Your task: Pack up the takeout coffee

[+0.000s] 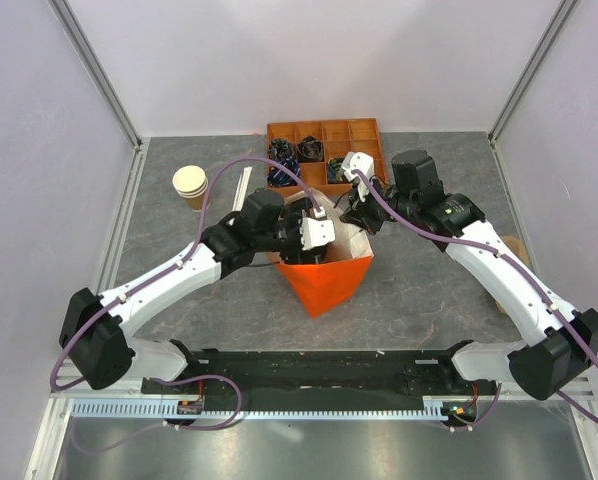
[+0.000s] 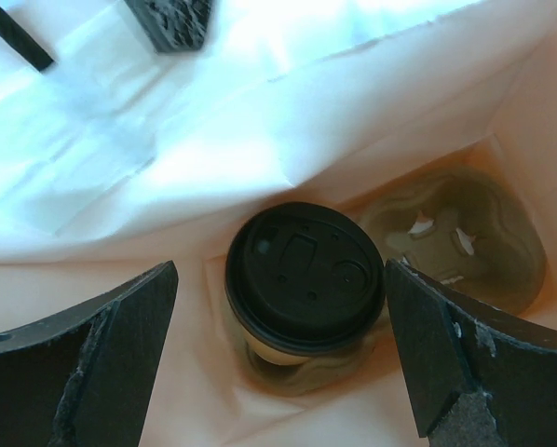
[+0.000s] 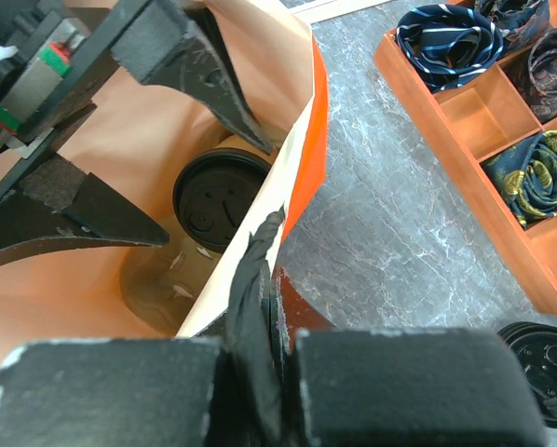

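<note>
The takeout coffee [image 2: 305, 270], a tan paper cup under a black lid, stands upright at the bottom of the orange paper bag [image 1: 329, 280]. It is seated in one socket of a moulded pulp carrier [image 2: 465, 242], and the socket beside it holds nothing.

The left end effector [image 1: 317, 228] reaches down through the mouth of the bag. Its fingers [image 2: 101, 363] are spread wide, one on each side of the lid, and neither touches the cup. The right end effector [image 3: 267, 270] is at the bag's right rim, pinched tight on the paper edge.

The bag stands on the grey bench [image 1: 429, 290], in front of an orange compartment tray [image 1: 363, 133] that lies just beyond it. Some of the tray's compartments hold rolled neckties [image 3: 451, 42]. A stack of lidless paper cups [image 1: 190, 184] stands to the bag's far left, well apart from it. A loose black lid [image 3: 542, 358] lies on the bench near the bag's right side.
</note>
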### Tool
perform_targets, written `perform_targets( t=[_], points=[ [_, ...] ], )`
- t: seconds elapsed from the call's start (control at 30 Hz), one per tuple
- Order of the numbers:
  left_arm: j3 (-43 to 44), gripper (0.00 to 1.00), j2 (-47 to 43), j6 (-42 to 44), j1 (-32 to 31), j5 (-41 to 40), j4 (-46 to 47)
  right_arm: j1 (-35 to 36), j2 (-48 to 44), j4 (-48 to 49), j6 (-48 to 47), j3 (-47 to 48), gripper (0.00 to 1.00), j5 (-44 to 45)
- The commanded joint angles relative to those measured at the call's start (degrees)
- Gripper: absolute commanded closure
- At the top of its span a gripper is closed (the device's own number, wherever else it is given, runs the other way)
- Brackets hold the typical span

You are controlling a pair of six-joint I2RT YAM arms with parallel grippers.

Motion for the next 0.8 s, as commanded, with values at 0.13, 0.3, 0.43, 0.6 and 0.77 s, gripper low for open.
perform_targets(
  t=[0.13,0.3,0.43,0.6,0.77],
  points=[
    [6.8,0.09,1.8,-2.7,0.9,-0.1,-0.4,-0.3,-0.6,1.0,-2.5,0.1,1.00,1.4],
    [9.9,0.15,3.1,-4.3,0.9,-0.2,-2.6,-0.1,-0.3,1.0,-2.7,0.4,1.00,1.5],
    [11.4,0.18,3.6,-5.6,0.9,0.5,-5.2,-0.2,0.2,1.1,-2.0,0.9,1.00,3.1],
    [13.5,0.22,5.6,-7.2,0.7,-1.1,-8.8,-0.1,1.0,1.1,-0.3,2.0,1.00,3.7],
    [15.2,0.23,7.9,-8.9,0.3,-5.5,-11.0,-0.1,1.3,1.1,0.2,2.4,1.00,4.2]
  ],
)
